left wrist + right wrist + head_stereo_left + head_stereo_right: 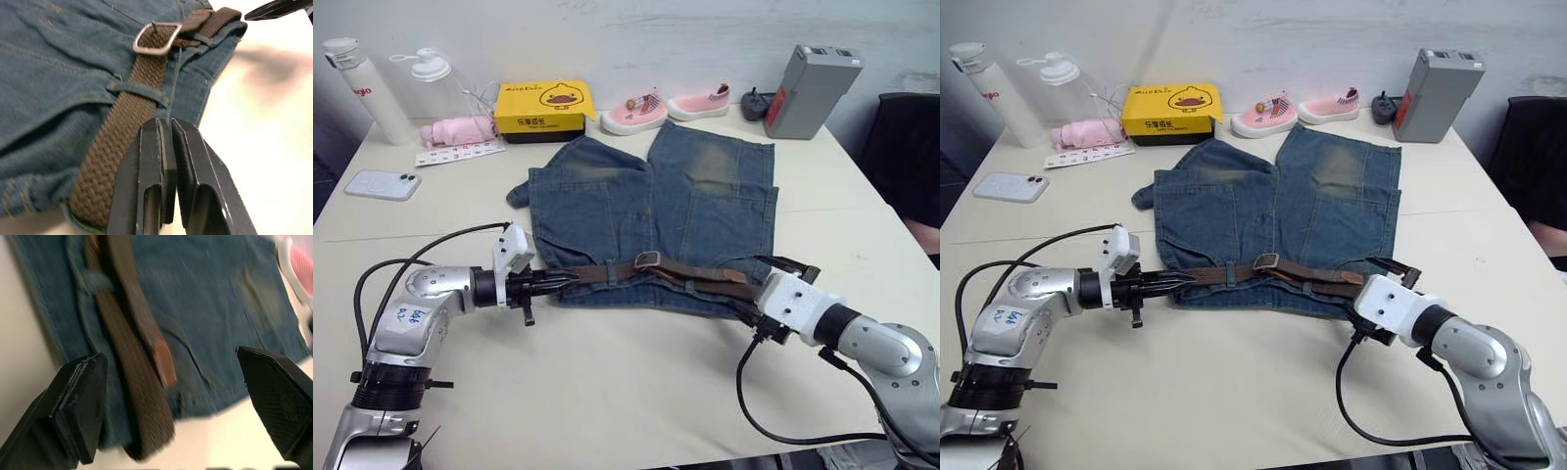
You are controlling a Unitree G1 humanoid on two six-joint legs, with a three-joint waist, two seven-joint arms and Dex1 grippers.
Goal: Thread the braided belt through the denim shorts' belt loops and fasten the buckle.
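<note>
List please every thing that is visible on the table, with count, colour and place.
denim shorts: 1, faded blue, table centre
braided belt: 1, dark brown, along waistband
buckle: 1, silver, waistband middle
bottles: 2, clear and white, far left
phone: 1, white, left edge
box: 1, yellow, behind shorts
shoes: 2, pink, far side
grey case: 1, far right
left gripper: shut, at belt's left end
right gripper: open, over belt's right end

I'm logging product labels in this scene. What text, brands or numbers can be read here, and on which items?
Yellow box: a duck picture with print above it, too small to read.
White bottle: a red mark on its side, too small to read.
Paper strip: rows of red print, too small to read.
Left arm: a handwritten label, not legible.
Grey case: a red sticker, unreadable.
</note>
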